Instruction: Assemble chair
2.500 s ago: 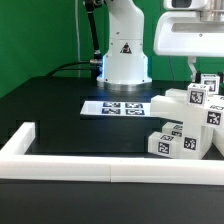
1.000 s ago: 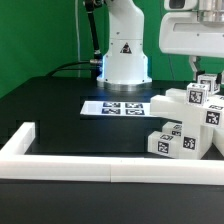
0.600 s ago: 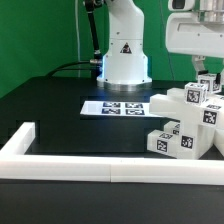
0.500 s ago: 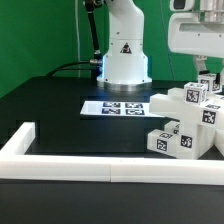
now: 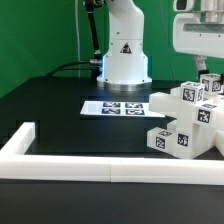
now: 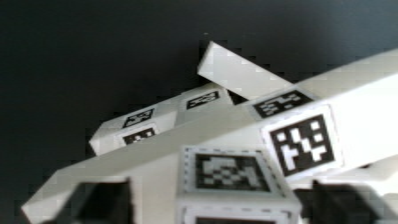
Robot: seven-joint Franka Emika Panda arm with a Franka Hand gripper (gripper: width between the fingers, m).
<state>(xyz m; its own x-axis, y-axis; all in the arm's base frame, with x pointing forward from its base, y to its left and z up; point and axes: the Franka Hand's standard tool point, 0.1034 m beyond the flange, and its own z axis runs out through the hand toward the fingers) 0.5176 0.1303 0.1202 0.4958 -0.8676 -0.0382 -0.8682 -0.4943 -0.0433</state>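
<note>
Chair (image 5: 188,122) parts are sitting as a white, tag-covered cluster on the black table (image 5: 60,105), on the exterior view's right of the marker board (image 5: 114,106) and just behind the white border rail (image 5: 90,167). Above them the gripper (image 6: 205,200) is hanging with its fingers (image 6: 98,198) standing apart on either side of a tagged block (image 6: 228,170), gripping nothing.

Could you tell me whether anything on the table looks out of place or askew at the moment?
Yes: the chair assembly at the exterior view's right sits turned at an angle, though it stands level on the black table. The marker board lies flat and square, and the white border rail looks undisturbed.
</note>
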